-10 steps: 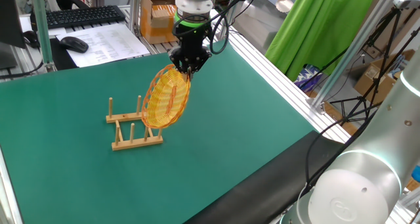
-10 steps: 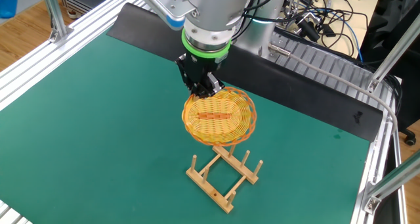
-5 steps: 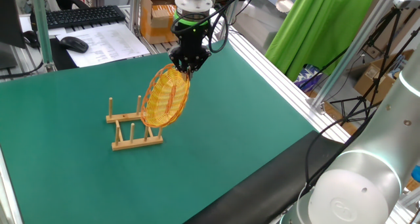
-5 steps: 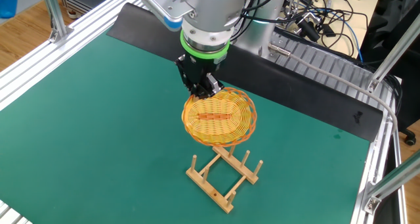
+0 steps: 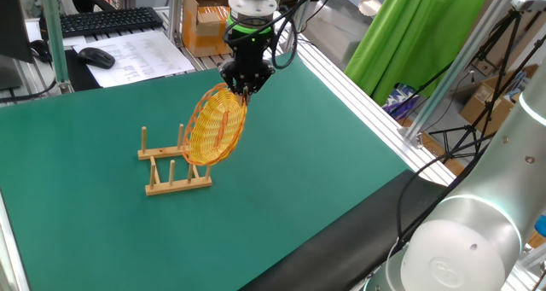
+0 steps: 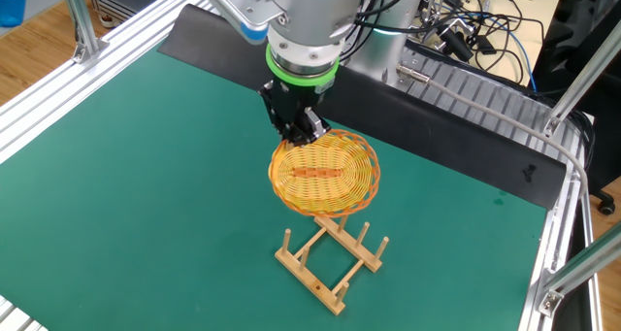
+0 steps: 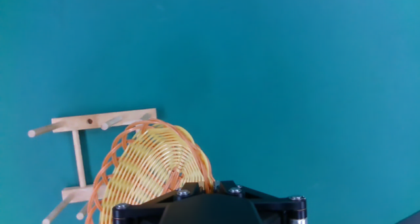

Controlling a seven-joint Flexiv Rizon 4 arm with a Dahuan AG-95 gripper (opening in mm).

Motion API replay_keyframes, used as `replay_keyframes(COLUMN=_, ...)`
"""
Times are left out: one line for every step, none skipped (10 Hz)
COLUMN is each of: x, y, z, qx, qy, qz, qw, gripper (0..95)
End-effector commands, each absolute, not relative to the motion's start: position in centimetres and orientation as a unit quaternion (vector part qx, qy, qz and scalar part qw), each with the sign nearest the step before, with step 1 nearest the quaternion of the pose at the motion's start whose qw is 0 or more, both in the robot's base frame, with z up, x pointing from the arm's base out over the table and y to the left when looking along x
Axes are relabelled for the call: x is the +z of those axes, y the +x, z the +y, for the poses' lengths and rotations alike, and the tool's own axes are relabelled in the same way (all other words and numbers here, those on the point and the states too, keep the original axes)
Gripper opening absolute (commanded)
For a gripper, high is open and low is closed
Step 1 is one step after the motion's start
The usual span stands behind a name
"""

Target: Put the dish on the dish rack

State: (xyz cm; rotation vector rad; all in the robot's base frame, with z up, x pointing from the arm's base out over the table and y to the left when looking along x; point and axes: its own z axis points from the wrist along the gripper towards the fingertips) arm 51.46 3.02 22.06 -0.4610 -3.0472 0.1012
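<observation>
The dish (image 5: pixel 215 127) is a yellow-orange woven wicker plate with a reddish streak across its centre (image 6: pixel 323 173). It hangs tilted on edge in the air, and my gripper (image 5: pixel 241 88) is shut on its upper rim (image 6: pixel 303 137). The dish rack (image 5: pixel 171 162) is a small light-wood frame with upright pegs on the green mat. The dish's lower edge hangs just above the rack's end nearest the arm (image 6: pixel 333 255). From the hand view, the dish (image 7: pixel 147 173) fills the lower left, with the rack (image 7: pixel 79 155) partly hidden behind it.
A green mat (image 5: pixel 281 154) covers the table. Behind it sit a keyboard (image 5: pixel 102 20), a mouse (image 5: pixel 96 57) and papers. Aluminium frame rails (image 6: pixel 58 88) run along the table edges. My own arm's grey body (image 5: pixel 465 240) stands at the near right corner.
</observation>
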Motion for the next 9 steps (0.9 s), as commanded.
replay_keyframes(x=22.02, y=51.44, z=3.04, qx=0.023, qy=-0.158, qz=-0.987, qw=0.031, gripper=0.0)
replay_keyframes(x=22.02, y=51.44, z=3.04, qx=0.006, qy=-0.179, qz=-0.983, qw=0.029, gripper=0.0)
replay_keyframes(x=22.02, y=51.44, z=3.04, qx=-0.002, qy=-0.189, qz=-0.982, qw=0.027, gripper=0.0)
replay_keyframes(x=22.02, y=51.44, z=3.04, qx=-0.002, qy=-0.193, qz=-0.981, qw=0.025, gripper=0.0)
replay_keyframes(x=22.02, y=51.44, z=3.04, qx=-0.004, qy=-0.199, qz=-0.98, qw=0.025, gripper=0.0)
replay_keyframes(x=22.02, y=51.44, z=3.04, qx=-0.021, qy=-0.215, qz=-0.976, qw=0.028, gripper=0.0)
replay_keyframes(x=22.02, y=51.44, z=3.04, qx=-0.031, qy=-0.214, qz=-0.976, qw=0.03, gripper=0.0)
replay_keyframes(x=22.02, y=51.44, z=3.04, qx=-0.035, qy=-0.214, qz=-0.976, qw=0.033, gripper=0.0)
replay_keyframes(x=22.02, y=51.44, z=3.04, qx=-0.068, qy=-0.242, qz=-0.967, qw=0.044, gripper=0.0)
